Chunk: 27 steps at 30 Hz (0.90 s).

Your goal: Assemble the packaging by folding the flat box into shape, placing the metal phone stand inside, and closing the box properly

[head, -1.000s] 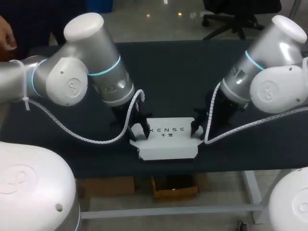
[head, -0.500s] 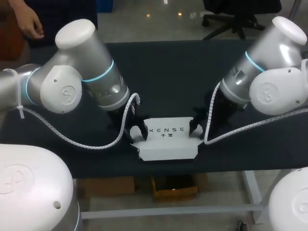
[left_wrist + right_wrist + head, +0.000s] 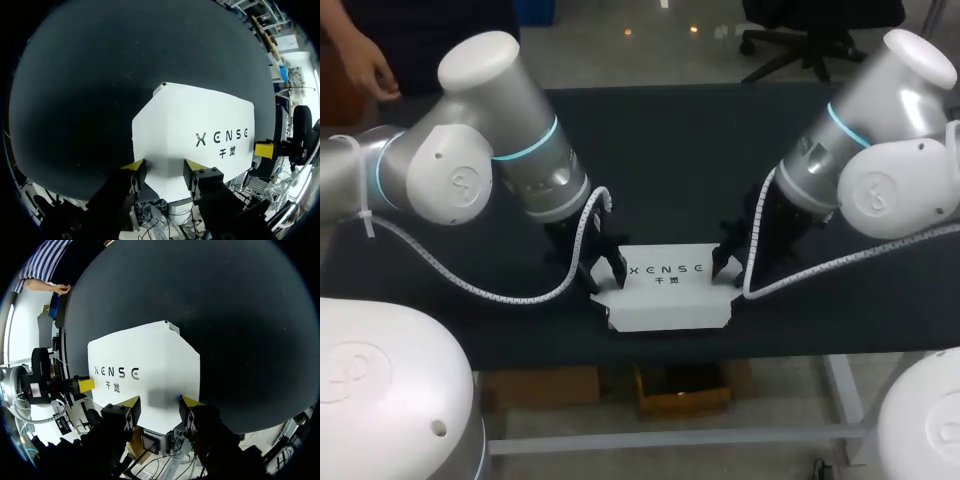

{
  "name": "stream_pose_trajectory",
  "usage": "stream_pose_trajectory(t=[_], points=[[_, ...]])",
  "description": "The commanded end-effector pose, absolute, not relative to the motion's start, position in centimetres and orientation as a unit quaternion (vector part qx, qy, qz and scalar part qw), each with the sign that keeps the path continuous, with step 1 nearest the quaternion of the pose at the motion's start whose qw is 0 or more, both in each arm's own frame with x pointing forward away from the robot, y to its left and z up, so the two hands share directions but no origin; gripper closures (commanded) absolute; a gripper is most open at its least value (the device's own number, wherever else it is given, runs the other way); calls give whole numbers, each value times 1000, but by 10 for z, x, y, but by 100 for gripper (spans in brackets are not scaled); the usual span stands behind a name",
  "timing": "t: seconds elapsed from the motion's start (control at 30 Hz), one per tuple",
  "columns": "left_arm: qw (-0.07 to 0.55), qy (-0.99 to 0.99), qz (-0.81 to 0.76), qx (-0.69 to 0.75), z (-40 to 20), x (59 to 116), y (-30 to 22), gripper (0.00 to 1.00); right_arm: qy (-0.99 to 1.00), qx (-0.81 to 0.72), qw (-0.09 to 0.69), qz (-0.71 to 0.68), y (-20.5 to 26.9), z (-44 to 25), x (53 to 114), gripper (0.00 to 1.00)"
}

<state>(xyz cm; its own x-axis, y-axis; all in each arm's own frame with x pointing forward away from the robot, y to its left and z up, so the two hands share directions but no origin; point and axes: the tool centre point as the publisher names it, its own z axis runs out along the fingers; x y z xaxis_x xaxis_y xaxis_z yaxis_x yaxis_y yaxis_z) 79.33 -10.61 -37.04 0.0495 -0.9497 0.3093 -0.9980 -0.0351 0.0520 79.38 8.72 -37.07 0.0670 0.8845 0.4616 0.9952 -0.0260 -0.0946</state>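
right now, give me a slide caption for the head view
Left gripper and right gripper flank white box on table

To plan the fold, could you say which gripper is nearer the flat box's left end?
Left. The left gripper is at the flat box's left end, jaws open; the right gripper is at the opposite end.

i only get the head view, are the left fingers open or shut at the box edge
observer: open. In the left wrist view the left gripper has its yellow tips apart, with the edge of the white box in the gap.
operator: and the right one
observer: the right gripper is open too, its tips astride the box's opposite edge.
operator: any flap lifted near the fingers
observer: no, in both wrist views the box lies flat on the dark table.
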Motion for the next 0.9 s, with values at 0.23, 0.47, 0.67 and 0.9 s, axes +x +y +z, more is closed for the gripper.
stream_pose_trajectory(t=[0.23, 0.47, 0.67, 0.9], points=[[126, -683, 93, 713, -371, 794, -108, 42, -669, -703, 199, -139, 87, -371, 793, 53], [126, -683, 93, 713, -371, 794, -108, 51, -669, -703, 199, -139, 87, -371, 793, 51], [126, -683, 93, 713, -371, 794, -108, 48, -669, -703, 199, -139, 87, -371, 793, 52], [125, -683, 93, 714, -371, 794, -108, 46, -669, -702, 198, -140, 87, -372, 794, 54]])
